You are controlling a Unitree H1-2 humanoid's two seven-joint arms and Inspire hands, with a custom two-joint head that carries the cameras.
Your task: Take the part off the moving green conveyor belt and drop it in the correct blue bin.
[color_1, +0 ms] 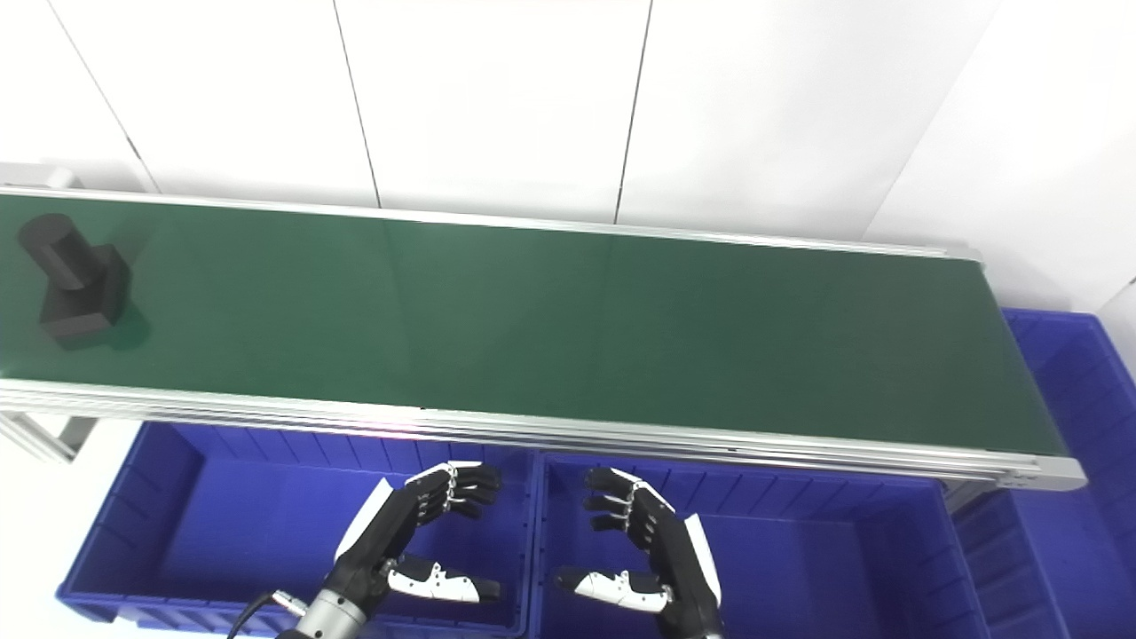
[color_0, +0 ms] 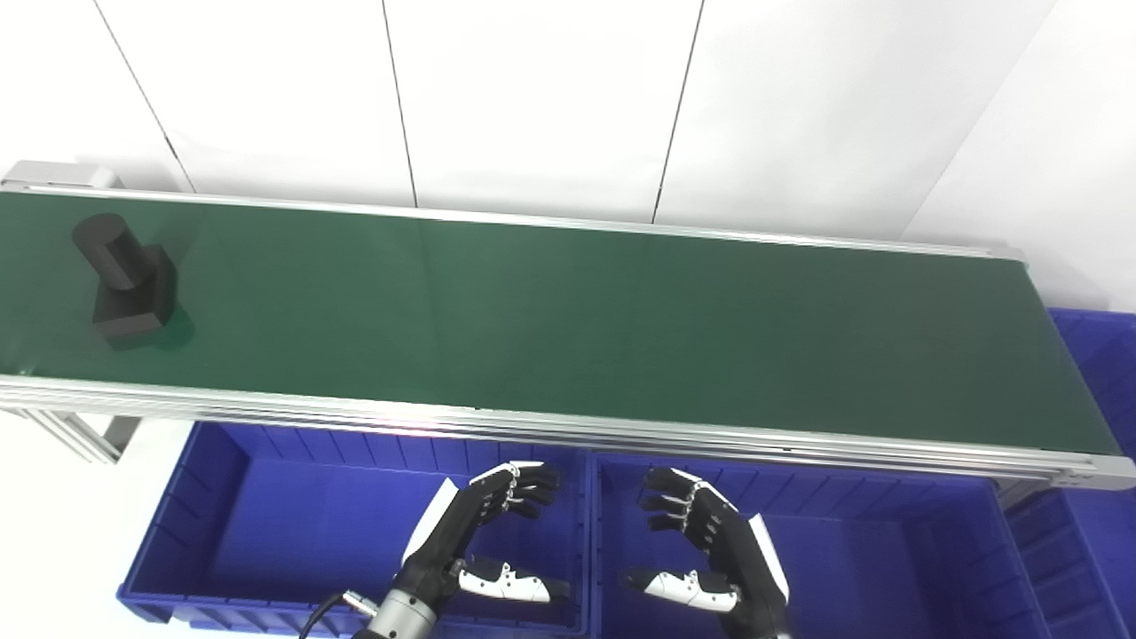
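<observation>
Each robot hand, left (color_0: 484,532) and right (color_0: 710,546), hangs open and empty; third bin (color_0: 1096,426) cut off by frame.

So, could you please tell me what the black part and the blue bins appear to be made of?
The black part looks like matte plastic, possibly 3D-printed: dull, even surface with no glints, though the exact material is unclear. The blue bins look like moulded plastic with a slight sheen, judging by their ribbed walls and uniform colour.

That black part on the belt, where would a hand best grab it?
Probably by the round stem of the black part, which sticks up from its blocky base. The left hand is nearer; coming from above, fingers and thumb could close around the stem.
</observation>
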